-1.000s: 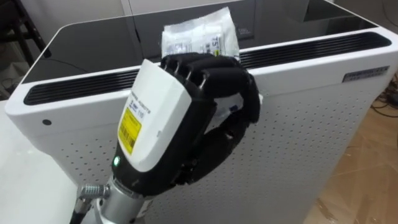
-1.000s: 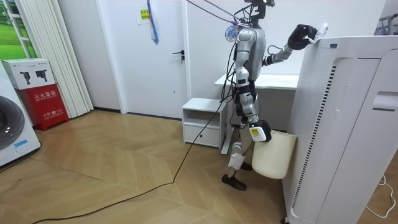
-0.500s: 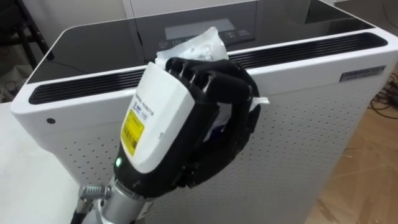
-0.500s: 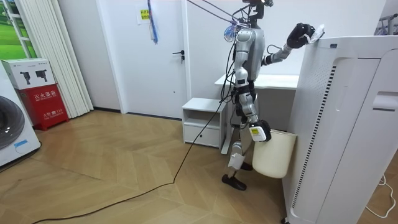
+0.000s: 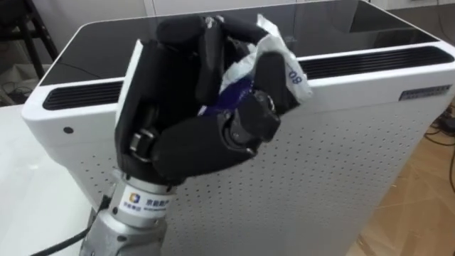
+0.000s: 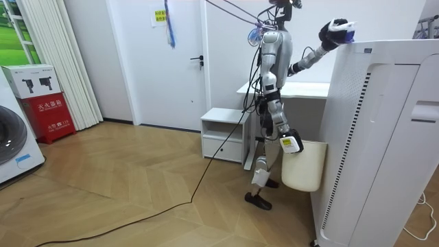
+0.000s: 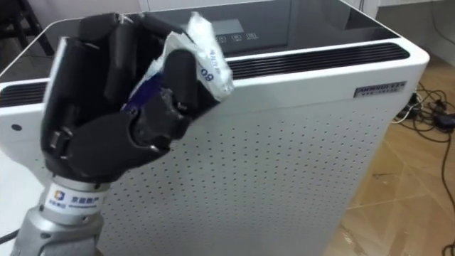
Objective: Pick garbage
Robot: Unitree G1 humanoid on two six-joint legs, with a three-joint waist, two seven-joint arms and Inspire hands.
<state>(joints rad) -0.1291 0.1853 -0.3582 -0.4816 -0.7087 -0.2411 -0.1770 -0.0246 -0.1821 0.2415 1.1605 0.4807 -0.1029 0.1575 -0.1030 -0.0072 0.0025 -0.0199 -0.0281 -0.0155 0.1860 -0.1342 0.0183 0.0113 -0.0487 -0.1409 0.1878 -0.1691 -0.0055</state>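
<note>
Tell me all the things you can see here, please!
wrapper: one, white with blue, crumpled in the raised hand above the tall machine's top
tall machine: one, white with a black top, right in front of the robot
bin: one, cream, hanging beside the robot's legs
desk: one, white, behind the robot
small cabinet: one, white, next to the desk
door: one, white, back wall
red box: one, red, on the floor at the room view's left
white box: one, on top of the red box
washing machine: one, white, at the room view's left edge
curtain: one, pale, behind the boxes
left hand: black, fingers curled round the wrapper
right hand: at the bin's rim
</note>
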